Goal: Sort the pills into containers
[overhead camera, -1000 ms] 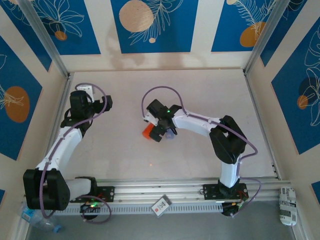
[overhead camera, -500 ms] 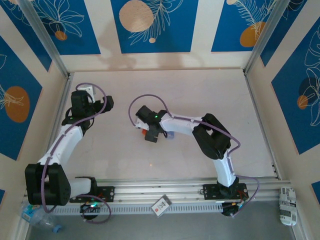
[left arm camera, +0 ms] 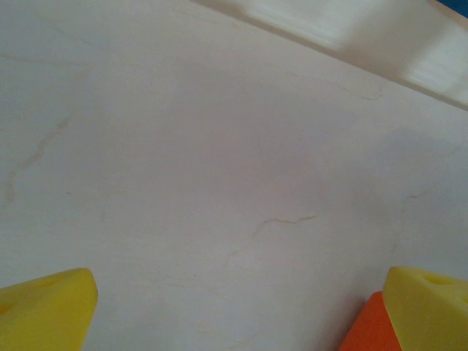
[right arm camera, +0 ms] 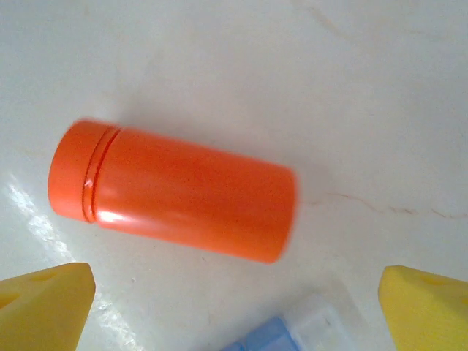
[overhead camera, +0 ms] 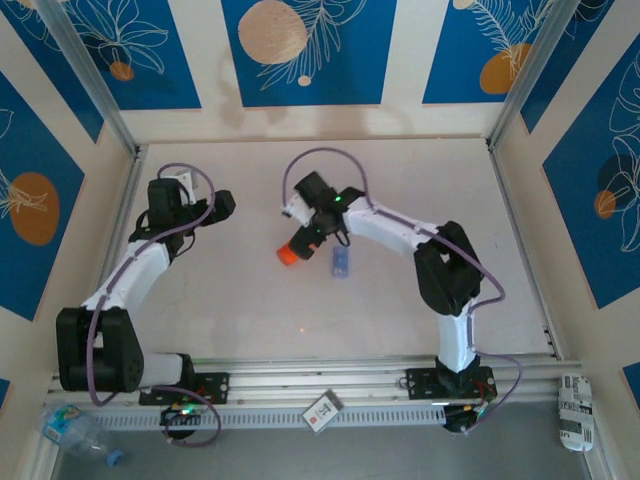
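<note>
At the middle of the worktop (overhead camera: 420, 170) lie the containers (overhead camera: 341, 263), a pale-blue strip running twelve to six o'clock. The pills are too small to make out. Just beside the strip, at its ten o'clock, an orange bottle (overhead camera: 289, 252) lies on its side, apart from it; nothing covers either.

The right arm reaches from its base at five o'clock, elbow bent, wrist turned down over the bottle. The right pincer (overhead camera: 312, 236) hangs at the bottle's one o'clock, its yellow fingertips (right arm camera: 45, 306) spread wide to either side of the bottle and gripping nothing. The left arm stretches towards eleven o'clock, well apart from the strip, and the left pincer (overhead camera: 224, 205) is also spread wide over bare worktop, holding nothing.

On the near rail at six o'clock lies a white card (overhead camera: 322, 411) whose print is too small to read. A clear plastic bottle (overhead camera: 75, 435) lies at seven o'clock and a printed packet (overhead camera: 575, 412) at five o'clock, its lettering unreadable.
</note>
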`<move>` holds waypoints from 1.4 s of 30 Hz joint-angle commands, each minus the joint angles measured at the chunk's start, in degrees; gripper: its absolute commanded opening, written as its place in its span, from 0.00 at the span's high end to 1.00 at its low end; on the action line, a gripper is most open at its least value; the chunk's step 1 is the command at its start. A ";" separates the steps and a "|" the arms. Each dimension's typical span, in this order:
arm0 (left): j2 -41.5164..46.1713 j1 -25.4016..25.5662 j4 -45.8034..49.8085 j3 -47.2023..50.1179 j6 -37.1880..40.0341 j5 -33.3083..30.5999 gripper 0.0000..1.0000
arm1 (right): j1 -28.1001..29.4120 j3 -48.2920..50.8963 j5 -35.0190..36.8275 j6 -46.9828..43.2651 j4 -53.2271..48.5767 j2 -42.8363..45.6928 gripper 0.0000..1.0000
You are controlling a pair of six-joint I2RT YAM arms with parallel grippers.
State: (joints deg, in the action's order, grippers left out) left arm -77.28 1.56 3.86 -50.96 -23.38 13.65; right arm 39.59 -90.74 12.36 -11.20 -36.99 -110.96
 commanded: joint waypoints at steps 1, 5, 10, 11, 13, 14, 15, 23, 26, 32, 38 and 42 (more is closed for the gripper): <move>-3.32 0.63 -2.21 -1.42 -6.04 6.40 0.00 | -5.80 -4.66 -13.26 12.03 -3.21 1.39 0.01; -5.12 2.83 -5.13 0.76 -10.31 7.18 0.00 | -11.46 -9.56 -27.23 21.47 -2.95 -4.04 0.03; -2.00 5.86 -5.55 4.79 -13.40 5.55 0.00 | -11.47 -17.07 -31.67 23.59 -5.28 -12.76 0.06; -0.86 6.68 -5.16 5.87 -14.12 4.82 0.00 | -11.18 -18.30 -31.95 23.61 -5.81 -14.25 0.07; 1.17 8.16 -4.99 8.21 -16.23 3.53 0.00 | -10.56 -19.92 -32.17 23.88 -6.03 -16.42 0.07; 2.39 9.30 -5.44 10.09 -17.71 2.51 0.00 | -10.29 -20.61 -32.44 24.22 -6.23 -17.52 0.08; 3.49 10.29 -6.35 11.82 -19.26 1.79 0.00 | -10.09 -21.32 -32.54 24.64 -6.50 -18.35 0.08; 7.20 20.60 -14.65 20.33 -27.85 -3.13 0.00 | -9.71 -17.89 -34.40 28.00 -4.25 -18.34 0.17; 5.27 23.89 -17.08 19.94 -28.67 -4.05 0.00 | -9.82 -13.09 -34.06 29.51 -1.62 -15.57 0.17; -0.87 26.96 -23.21 18.19 -29.87 -3.64 0.00 | -9.73 -6.75 -33.32 31.65 0.96 -11.70 0.16; -7.36 27.80 -30.06 16.50 -31.62 -1.94 0.00 | -9.09 -2.82 -33.96 33.72 3.97 -9.05 0.17; -11.94 27.79 -36.61 15.66 -34.27 0.07 0.00 | -9.05 -1.42 -35.14 35.56 5.40 -8.41 0.17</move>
State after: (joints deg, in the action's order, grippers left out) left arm -86.85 28.80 -25.43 -33.58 -54.96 11.86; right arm 30.15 -93.23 -19.90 22.09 -33.06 -121.69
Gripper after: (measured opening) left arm 0.998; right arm 0.831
